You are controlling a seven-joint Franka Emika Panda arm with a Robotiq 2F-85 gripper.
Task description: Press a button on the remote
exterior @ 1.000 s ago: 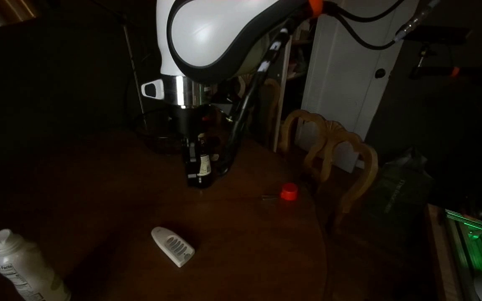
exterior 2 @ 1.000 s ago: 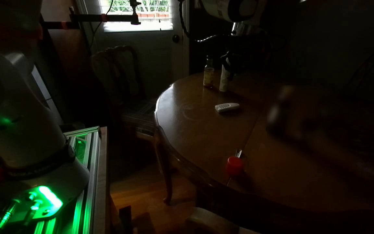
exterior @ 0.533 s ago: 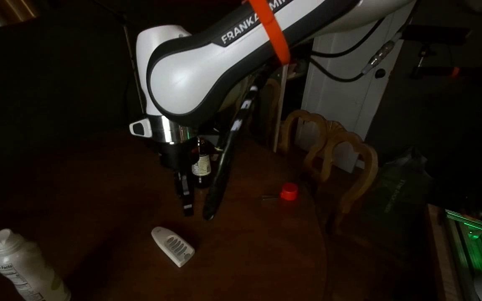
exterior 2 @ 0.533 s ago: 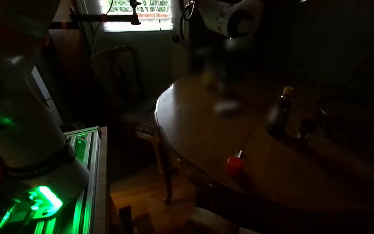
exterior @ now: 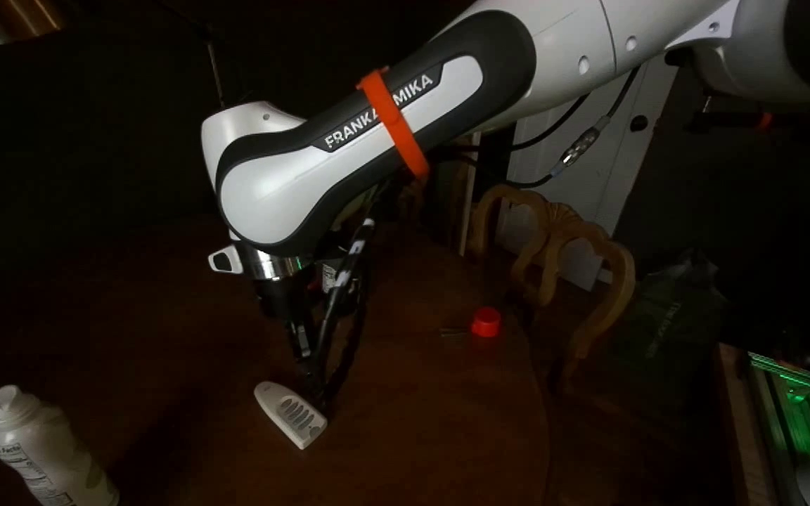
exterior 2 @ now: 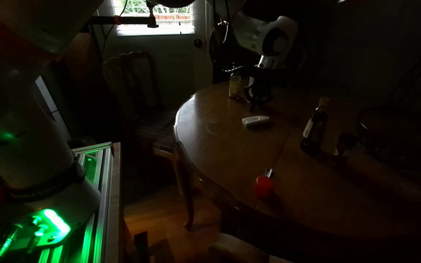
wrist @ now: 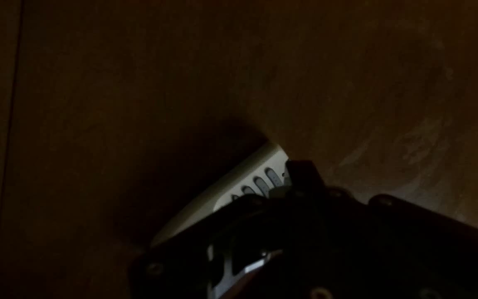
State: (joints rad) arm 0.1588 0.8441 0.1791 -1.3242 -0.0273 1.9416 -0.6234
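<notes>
The white remote (exterior: 280,414) with grey oval buttons lies flat on the wooden table, and it also shows in an exterior view (exterior 2: 257,121). My black gripper (exterior: 316,386) points down just above the remote's button end, and it also shows in an exterior view (exterior 2: 253,108). In the wrist view my fingertips (wrist: 303,176) are together with nothing between them, over the remote's (wrist: 222,189) button end. They hide its corner and some buttons. The tips do not touch it yet.
A white bottle (exterior: 46,450) stands on the table (exterior: 405,436) near the remote. An amber bottle (exterior 2: 235,87), a dark bottle (exterior 2: 313,131), a small dark jar (exterior 2: 344,143) and a red cap-like object (exterior: 486,322) stand there too. A wooden chair (exterior: 553,239) stands at the table's edge.
My gripper has come down almost straight towards the remote. The remote and the other objects have not moved.
</notes>
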